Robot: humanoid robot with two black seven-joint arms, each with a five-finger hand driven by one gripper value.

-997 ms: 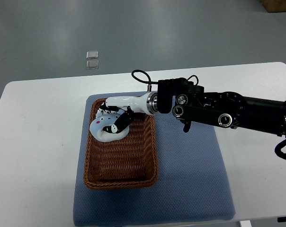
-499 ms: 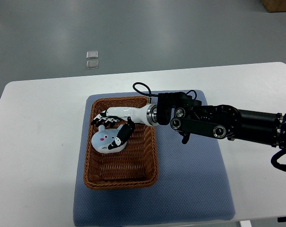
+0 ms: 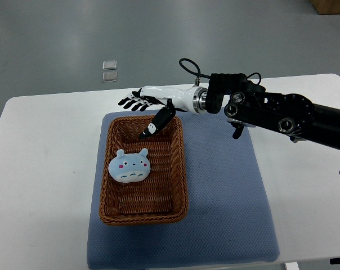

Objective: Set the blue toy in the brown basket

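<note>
Blue plush toy (image 3: pixel 130 167), round and eared, lies face up inside the brown woven wicker basket (image 3: pixel 178 169), nearer its far-left corner. It looks soft and light, probably easiest pinched across its plump body. Just beyond the basket's far rim, the right hand (image 3: pixel 149 107) hovers with fingers spread, holding nothing; open room surrounds it.

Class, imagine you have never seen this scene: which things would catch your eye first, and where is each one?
First the blue toy, a pale round animal face lying in the brown basket at the picture's centre. Next the right hand, white with black fingers spread open, hovering over the basket's far rim on a bulky black arm from the right. The basket sits on a blue mat on a white table.
</note>
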